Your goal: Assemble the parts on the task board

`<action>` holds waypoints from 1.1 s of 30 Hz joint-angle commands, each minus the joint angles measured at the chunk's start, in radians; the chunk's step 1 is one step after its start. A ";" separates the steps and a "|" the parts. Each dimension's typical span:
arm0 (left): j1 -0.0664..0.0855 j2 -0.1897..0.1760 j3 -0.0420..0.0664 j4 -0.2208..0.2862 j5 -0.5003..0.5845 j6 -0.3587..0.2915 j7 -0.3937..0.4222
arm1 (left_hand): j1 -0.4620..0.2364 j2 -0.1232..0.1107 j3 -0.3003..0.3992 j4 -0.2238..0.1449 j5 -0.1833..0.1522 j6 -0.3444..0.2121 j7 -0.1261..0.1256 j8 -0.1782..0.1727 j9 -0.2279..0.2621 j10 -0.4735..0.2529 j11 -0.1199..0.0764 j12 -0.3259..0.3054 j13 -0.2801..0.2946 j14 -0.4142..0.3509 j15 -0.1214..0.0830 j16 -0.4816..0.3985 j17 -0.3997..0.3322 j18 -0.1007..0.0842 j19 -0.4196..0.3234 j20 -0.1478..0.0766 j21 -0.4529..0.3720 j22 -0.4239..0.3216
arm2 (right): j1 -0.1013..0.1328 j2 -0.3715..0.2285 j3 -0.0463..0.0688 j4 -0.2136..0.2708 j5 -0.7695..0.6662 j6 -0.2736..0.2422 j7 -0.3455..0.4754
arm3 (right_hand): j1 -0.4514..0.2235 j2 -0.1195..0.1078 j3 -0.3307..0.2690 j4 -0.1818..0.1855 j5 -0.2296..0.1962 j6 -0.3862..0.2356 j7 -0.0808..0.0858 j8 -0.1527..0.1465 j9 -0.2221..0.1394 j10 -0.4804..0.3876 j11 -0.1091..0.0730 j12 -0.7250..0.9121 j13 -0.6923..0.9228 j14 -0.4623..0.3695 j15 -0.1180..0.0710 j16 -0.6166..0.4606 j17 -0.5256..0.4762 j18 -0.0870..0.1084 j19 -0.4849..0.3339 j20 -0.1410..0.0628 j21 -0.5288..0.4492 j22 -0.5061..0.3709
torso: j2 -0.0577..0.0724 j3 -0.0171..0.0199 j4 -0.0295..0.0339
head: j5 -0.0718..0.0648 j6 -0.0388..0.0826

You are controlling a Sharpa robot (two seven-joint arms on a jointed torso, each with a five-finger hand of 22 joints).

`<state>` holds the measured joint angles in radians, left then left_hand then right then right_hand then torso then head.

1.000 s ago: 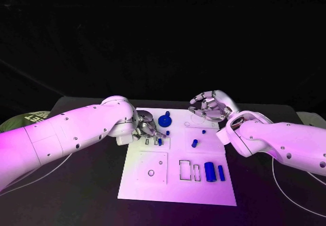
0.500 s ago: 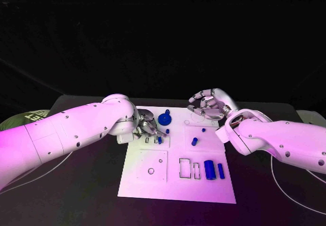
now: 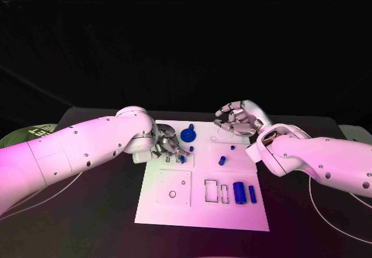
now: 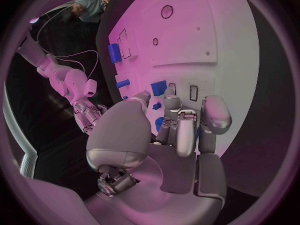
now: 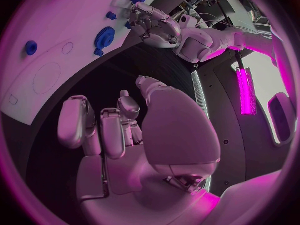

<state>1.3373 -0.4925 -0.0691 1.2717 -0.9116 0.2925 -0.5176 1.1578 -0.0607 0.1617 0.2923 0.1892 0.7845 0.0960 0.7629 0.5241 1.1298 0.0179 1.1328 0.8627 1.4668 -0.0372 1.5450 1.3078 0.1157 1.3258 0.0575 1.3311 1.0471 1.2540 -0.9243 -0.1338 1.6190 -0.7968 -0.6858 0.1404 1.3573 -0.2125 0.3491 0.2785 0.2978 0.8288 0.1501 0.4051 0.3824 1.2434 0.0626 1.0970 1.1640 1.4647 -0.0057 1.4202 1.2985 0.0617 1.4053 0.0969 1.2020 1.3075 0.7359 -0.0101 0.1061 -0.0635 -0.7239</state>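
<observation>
Whether the left hand [image 3: 168, 146] actually grips the small blue part [image 3: 181, 158] under its curled fingertips is hard to tell; it hovers over the white task board [image 3: 203, 215] by a blue gear [image 3: 188, 137]. Farther back, the right hand [image 3: 237, 121] is raised, fingers loosely curled, holding nothing.

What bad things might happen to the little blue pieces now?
The left hand works low among small blue parts near the blue gear; its fingers might nudge a neighbour out of place. A part may tilt and jam instead of dropping into its slot. The right hand hovers with curled fingers over the task board's far corner; lowering carelessly, it could bump the small blue peg there.
</observation>
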 commanded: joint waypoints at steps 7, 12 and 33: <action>-0.001 0.005 0.000 0.001 0.009 0.038 -0.003 | 0.013 0.003 0.005 -0.002 0.005 0.004 -0.006 0.005 0.002 0.010 0.000 0.008 0.005 0.092 -0.008 0.007 0.224 -0.016 0.006 -0.004 0.006 0.003 | -0.001 0.002 0.000 0.000 -0.015 0.008 0.004 | -0.007 0.000 0.002 0.001 0.006 -0.004 -0.001 -0.004 -0.001 -0.004 0.000 -0.002 0.000 0.033 -0.005 -0.004 -0.001 0.017 -0.004 -0.002 -0.005 0.096 | 0.000 -0.0006 -0.0013 | -0.001 -0.002; -0.002 0.007 0.000 -0.003 0.010 0.041 -0.004 | 0.013 0.003 0.005 -0.002 0.005 0.004 -0.006 0.005 0.002 0.010 0.000 0.008 0.005 0.092 -0.008 0.007 0.224 -0.016 0.006 -0.004 0.006 0.003 | -0.002 0.002 0.000 0.000 -0.015 0.008 0.004 | -0.007 0.000 0.002 0.001 0.006 -0.004 -0.001 -0.004 -0.001 -0.004 0.000 -0.002 0.000 0.033 -0.005 -0.004 -0.001 0.017 -0.004 -0.002 -0.005 0.096 | 0.001 -0.0003 -0.0008 | -0.004 0.002; -0.006 0.015 0.000 -0.015 0.012 0.052 -0.004 | 0.019 0.007 0.008 -0.001 0.004 0.007 -0.008 0.008 0.004 0.019 -0.002 0.016 0.017 0.094 -0.009 0.009 0.229 -0.019 0.013 -0.005 0.015 0.019 | -0.002 0.004 0.000 0.001 -0.016 0.008 0.001 | -0.008 0.000 0.003 0.001 0.007 -0.003 -0.002 -0.003 -0.001 -0.003 0.000 -0.001 0.000 0.033 -0.006 -0.005 -0.002 0.018 -0.006 -0.002 -0.009 0.094 | 0.000 0.0002 0.0000 | -0.004 -0.006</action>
<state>1.3318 -0.4809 -0.0692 1.2575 -0.9083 0.3244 -0.5225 1.1660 -0.0525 0.1619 0.2921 0.1891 0.7882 0.0925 0.7664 0.5272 1.1427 0.0166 1.1457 0.8785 1.4668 -0.0371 1.5489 1.3078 0.1157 1.3316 0.0517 1.3397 1.0656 1.2528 -0.9209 -0.1341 1.6188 -0.8006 -0.6856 0.1392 1.3573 -0.2124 0.3491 0.2785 0.2978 0.8288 0.1501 0.4051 0.3826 1.2434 0.0626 1.0971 1.1642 1.4647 -0.0057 1.4202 1.2976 0.0616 1.4053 0.0969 1.1965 1.3081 0.7367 -0.0099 0.1057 -0.0667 -0.7298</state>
